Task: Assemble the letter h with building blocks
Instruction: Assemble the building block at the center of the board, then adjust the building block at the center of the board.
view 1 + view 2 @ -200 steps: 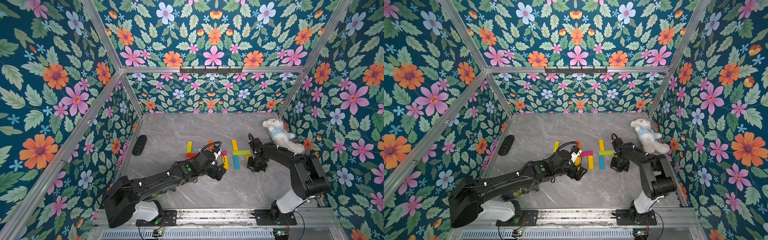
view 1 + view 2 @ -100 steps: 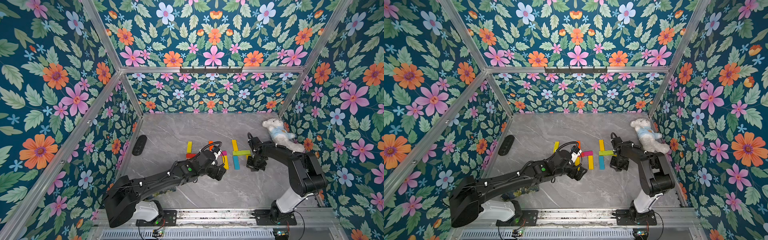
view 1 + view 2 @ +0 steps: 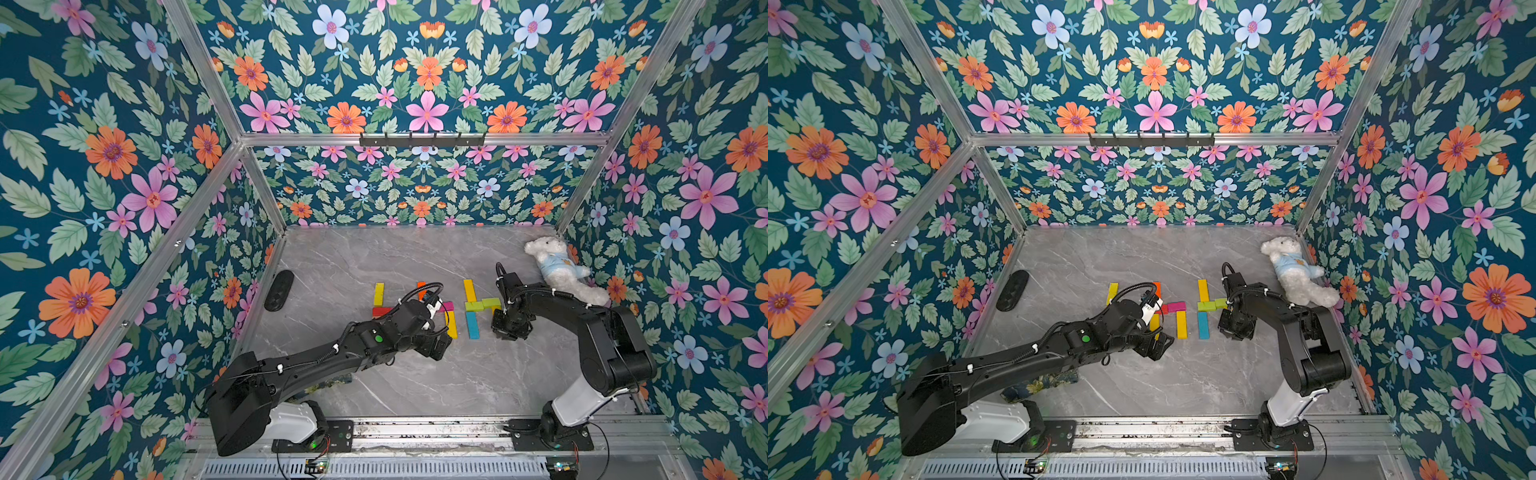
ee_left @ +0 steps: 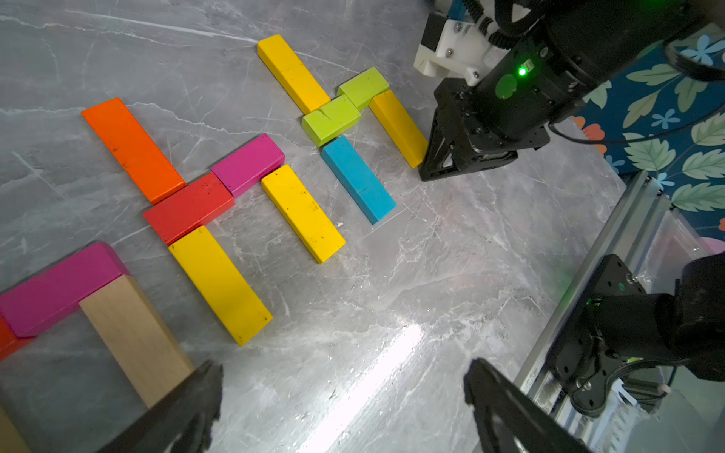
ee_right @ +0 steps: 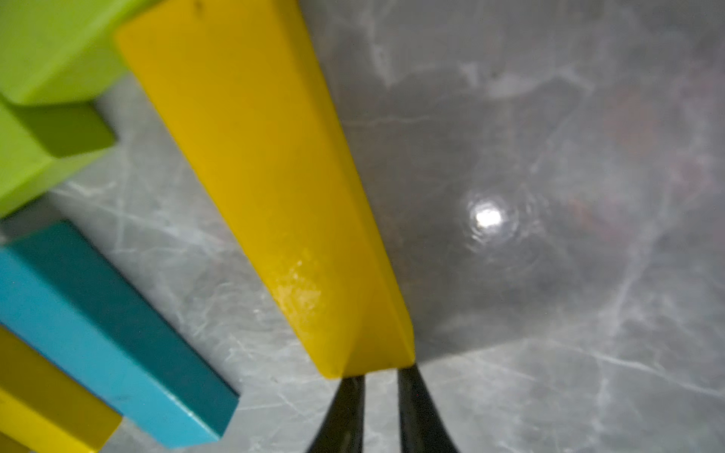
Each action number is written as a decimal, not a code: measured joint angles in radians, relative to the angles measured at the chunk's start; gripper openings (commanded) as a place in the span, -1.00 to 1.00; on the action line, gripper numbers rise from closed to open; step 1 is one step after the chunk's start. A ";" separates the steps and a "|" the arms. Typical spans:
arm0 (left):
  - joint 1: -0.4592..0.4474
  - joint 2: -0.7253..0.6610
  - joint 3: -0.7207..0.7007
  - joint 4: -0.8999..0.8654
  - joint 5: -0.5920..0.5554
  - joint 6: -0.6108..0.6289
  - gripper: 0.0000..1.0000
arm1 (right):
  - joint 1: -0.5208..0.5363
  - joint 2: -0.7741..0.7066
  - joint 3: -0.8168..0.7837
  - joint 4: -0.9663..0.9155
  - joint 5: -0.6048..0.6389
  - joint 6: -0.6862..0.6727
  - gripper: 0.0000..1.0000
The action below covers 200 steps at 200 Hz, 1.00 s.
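Your right gripper (image 5: pixel 379 386), fingers slightly parted and empty, touches the yellow block (image 5: pixel 266 188) just ahead. Nudge gently, flush against the green block (image 5: pixel 47 51). Your left gripper (image 4: pixel 341 392) gapes wide, empty.

On the grey marble table (image 4: pixel 392 313), an h is formed flat by an orange block (image 4: pixel 133 149), a red block (image 4: pixel 188 208), a pink block (image 4: pixel 248 164) and two yellow blocks (image 4: pixel 219 284). Next to it, a second h is made up of two green blocks (image 4: pixel 331 119), a blue block (image 4: pixel 357 179) and two yellow planks (image 4: pixel 292 72). The right gripper (image 4: pixel 425 172) is seen just at the end of one of the yellow planks. The left gripper (image 4: pixel 341 366) is held over the table with its jaws spread wide.
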<state>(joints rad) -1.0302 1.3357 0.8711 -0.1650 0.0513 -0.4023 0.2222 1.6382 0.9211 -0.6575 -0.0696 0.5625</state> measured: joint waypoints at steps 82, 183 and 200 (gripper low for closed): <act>0.034 -0.115 -0.040 0.007 -0.054 -0.022 0.99 | -0.002 -0.145 -0.037 0.050 0.000 -0.010 0.05; 0.039 -0.182 -0.040 0.008 -0.109 -0.047 0.99 | -0.109 0.095 0.291 0.084 0.026 -0.088 -0.30; 0.039 -0.174 -0.034 0.008 -0.112 -0.049 0.99 | -0.105 0.197 0.378 0.089 0.021 -0.102 -0.19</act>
<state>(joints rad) -0.9913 1.1622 0.8368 -0.1574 -0.0608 -0.4511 0.1169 1.8355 1.2995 -0.5686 -0.0490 0.4603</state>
